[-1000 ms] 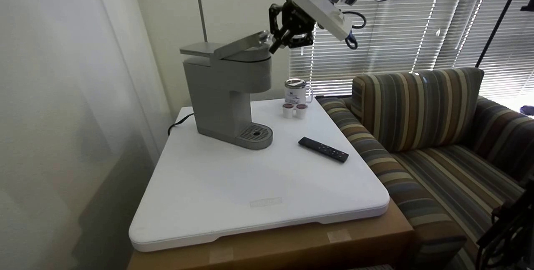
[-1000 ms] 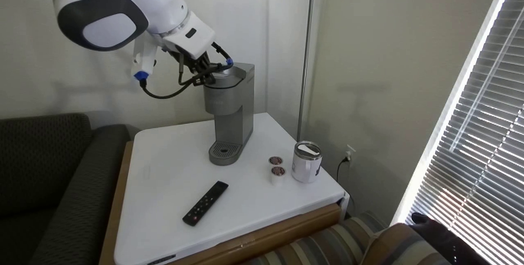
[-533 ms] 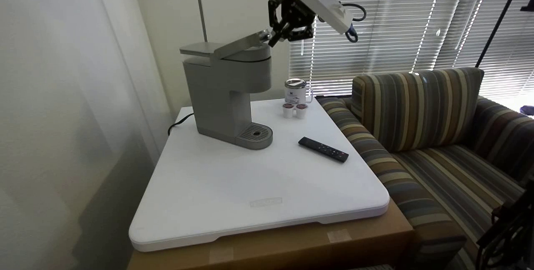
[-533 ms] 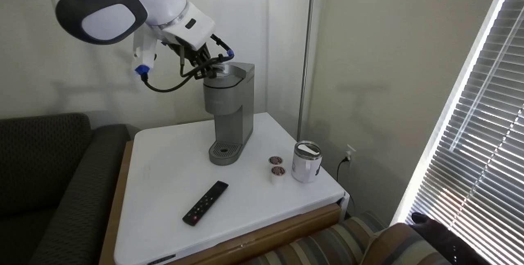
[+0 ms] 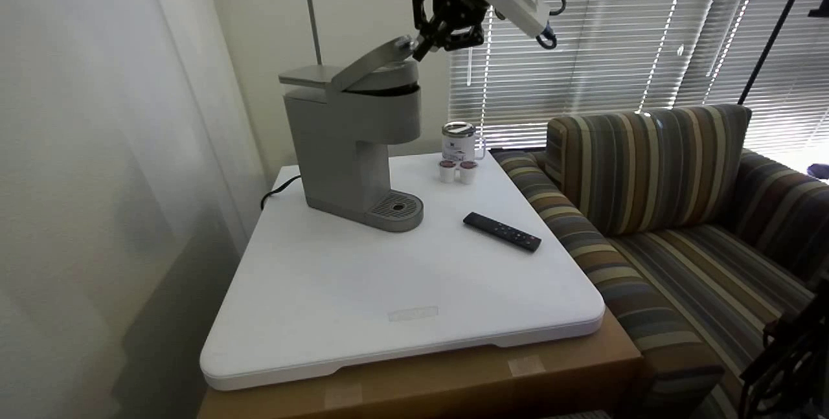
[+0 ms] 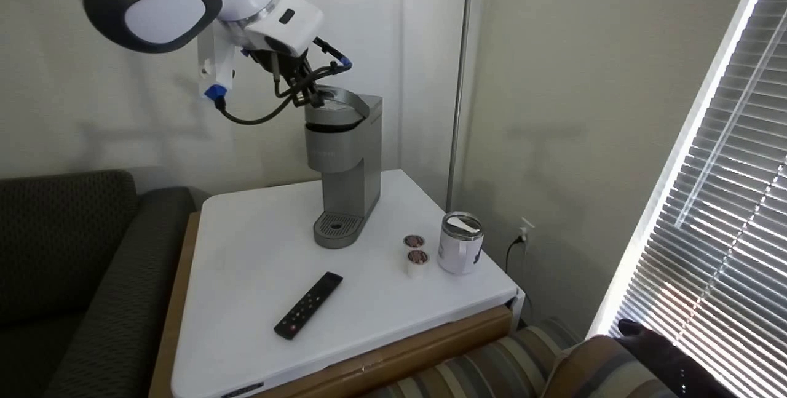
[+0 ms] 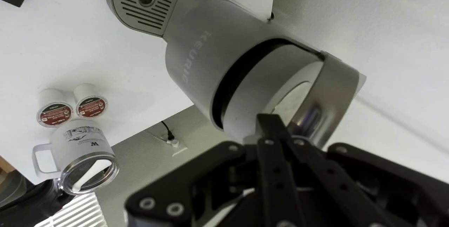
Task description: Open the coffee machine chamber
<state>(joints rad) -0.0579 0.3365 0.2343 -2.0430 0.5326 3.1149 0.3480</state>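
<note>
machine upright on white table. lid part raised in both exterior views, dark gap below its front. gripper at lid handle; fingers close together, cannot tell whether they pinch it. remote, two pods, mug on table, apart from machine.

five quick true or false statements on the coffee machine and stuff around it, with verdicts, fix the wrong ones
1. The hinged rounded grey lid of the matte grey boxy coffee machine is partly raised. True.
2. The black two-fingered gripper is at the machine's base. False: it is up at the lid's front.
3. Two small round white pods with reddish tops stand beside a white metal-rimmed mug. True.
4. The mug lies on its side. False: it stands upright.
5. The slim black remote lies on the white flat tabletop. True.
</note>
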